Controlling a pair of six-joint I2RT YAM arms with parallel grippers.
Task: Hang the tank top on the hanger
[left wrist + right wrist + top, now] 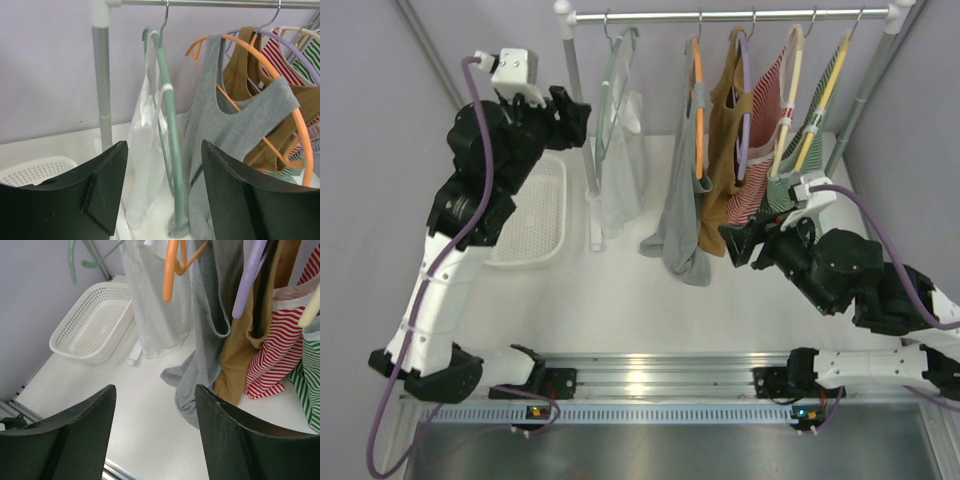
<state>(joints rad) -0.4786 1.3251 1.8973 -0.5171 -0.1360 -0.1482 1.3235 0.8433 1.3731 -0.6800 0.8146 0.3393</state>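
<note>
Now: the hanger [171, 135] hooks over the left end of the rail [740, 15]. The tank top [142, 150] hangs from it, hem low, near the table [620, 290] under that end of the rail. One strap shows looped over the hanger's near arm. The far strap is hidden edge-on, so you probably cannot count it as seated from these views.

Left gripper [164, 160]: fingers apart, nothing between them, raised near the rail's left end, facing the hanger. Right gripper [155, 400]: fingers apart, empty, low under the rail's right half, to the right of the grey top [212, 300].

Judgement: the task looks at or near its end. Risks from here:
- If you back the left gripper off carelessly, a finger may clip the hanger's arm. The hanger rides on its hook alone and could swing or lift off the rail.
- The fabric looks thin and slippery, so a swing could slide the strap off the curved arm.
- The grey top hangs next along the rail, and a sideways move may snag it.
</note>
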